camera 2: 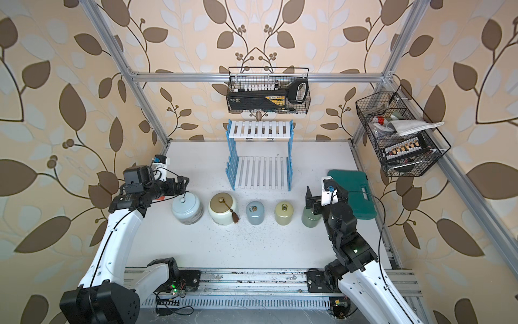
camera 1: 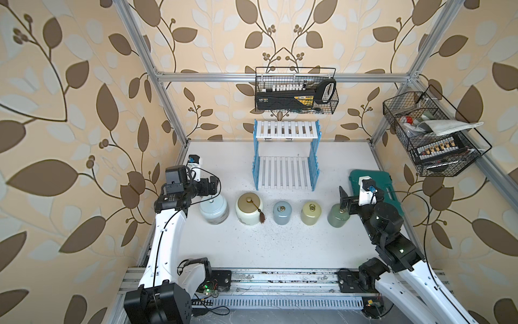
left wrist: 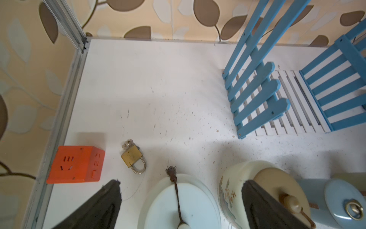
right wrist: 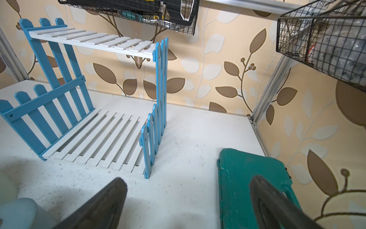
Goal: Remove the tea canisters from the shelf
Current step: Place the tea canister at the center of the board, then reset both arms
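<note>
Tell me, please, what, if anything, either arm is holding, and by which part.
Nothing is held: the left gripper, by the pale blue canister, and the right gripper both have open, empty jaws.

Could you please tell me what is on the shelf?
Nothing: on the shelf, the upper board and lower board both lie bare. Only the upper board's underside is hidden.

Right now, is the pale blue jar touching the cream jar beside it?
Apart. Both top views show bare table between the pale blue jar and the cream jar.
</note>
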Available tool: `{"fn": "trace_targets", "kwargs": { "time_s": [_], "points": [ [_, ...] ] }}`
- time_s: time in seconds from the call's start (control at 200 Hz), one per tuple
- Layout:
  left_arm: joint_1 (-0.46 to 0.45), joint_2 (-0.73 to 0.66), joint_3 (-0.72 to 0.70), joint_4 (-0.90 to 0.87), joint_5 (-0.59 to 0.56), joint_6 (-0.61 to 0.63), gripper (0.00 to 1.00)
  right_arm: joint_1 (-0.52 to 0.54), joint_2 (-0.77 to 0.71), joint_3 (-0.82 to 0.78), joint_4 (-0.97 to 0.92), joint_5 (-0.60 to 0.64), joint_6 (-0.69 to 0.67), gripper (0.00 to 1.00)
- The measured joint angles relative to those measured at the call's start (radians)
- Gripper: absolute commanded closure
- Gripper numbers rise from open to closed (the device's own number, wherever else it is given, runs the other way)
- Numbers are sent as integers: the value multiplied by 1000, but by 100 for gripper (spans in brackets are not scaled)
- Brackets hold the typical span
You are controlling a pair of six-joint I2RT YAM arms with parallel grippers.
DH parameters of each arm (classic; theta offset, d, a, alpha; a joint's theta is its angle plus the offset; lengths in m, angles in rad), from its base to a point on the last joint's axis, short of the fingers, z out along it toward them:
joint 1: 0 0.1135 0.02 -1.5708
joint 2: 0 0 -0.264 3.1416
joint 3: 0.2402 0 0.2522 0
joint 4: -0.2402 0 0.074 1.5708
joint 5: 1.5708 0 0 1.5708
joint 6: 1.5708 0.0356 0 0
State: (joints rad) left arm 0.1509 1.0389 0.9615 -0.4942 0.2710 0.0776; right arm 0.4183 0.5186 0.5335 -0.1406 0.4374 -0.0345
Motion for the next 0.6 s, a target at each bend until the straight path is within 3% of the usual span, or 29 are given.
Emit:
{"fn": "trace_targets", "kwargs": {
  "time_s": [0.34,0.6],
  "points": [
    [0,172,45,111,-3,-44,1,-51,256,32,137,37,27,1],
    [0,268,-77,317,-7,-69,1,-169,454,36,259,22,38,1]
  ]
}}
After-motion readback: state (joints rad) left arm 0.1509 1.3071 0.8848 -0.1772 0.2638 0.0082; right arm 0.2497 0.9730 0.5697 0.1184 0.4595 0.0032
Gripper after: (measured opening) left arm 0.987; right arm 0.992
